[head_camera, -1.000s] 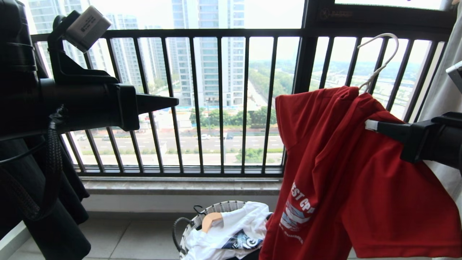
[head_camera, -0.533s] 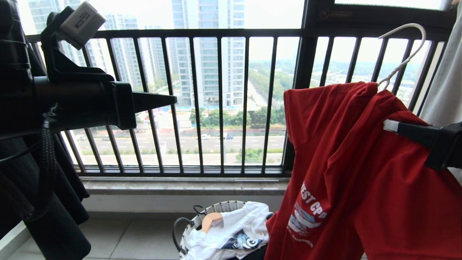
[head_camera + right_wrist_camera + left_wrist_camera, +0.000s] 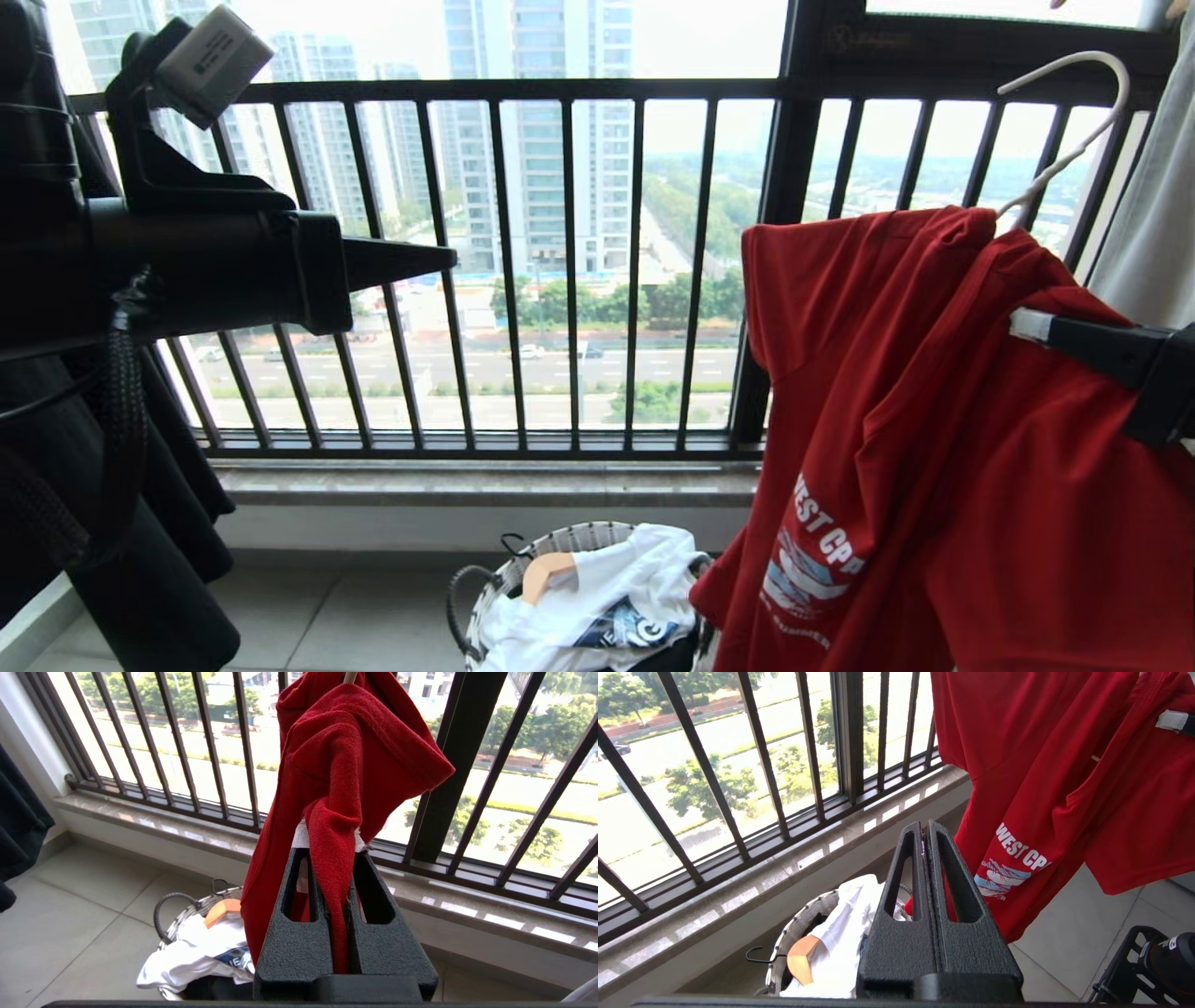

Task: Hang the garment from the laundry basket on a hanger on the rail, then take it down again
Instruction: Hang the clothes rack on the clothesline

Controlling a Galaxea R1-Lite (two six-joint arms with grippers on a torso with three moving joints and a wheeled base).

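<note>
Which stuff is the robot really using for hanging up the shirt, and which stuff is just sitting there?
Using:
red T-shirt, clamped in the right gripper
white wire hanger inside the shirt
laundry basket

Just there:
white printed garment and wooden hanger in the basket
balcony railing
left gripper, shut, holding nothing

The garment (image 3: 934,420) is a red short-sleeved T-shirt with white "WEST COAST" lettering and a blue-white wave graphic near its lower hem. It hangs draped over the hanger (image 3: 1074,131), bunched at the shoulder, above and to the right of the laundry basket (image 3: 560,546). The hanger is thin, cream-white wire; only its slim hook shows above the collar. The laundry basket is round with a white-and-dark woven rim, standing on the floor.
</note>
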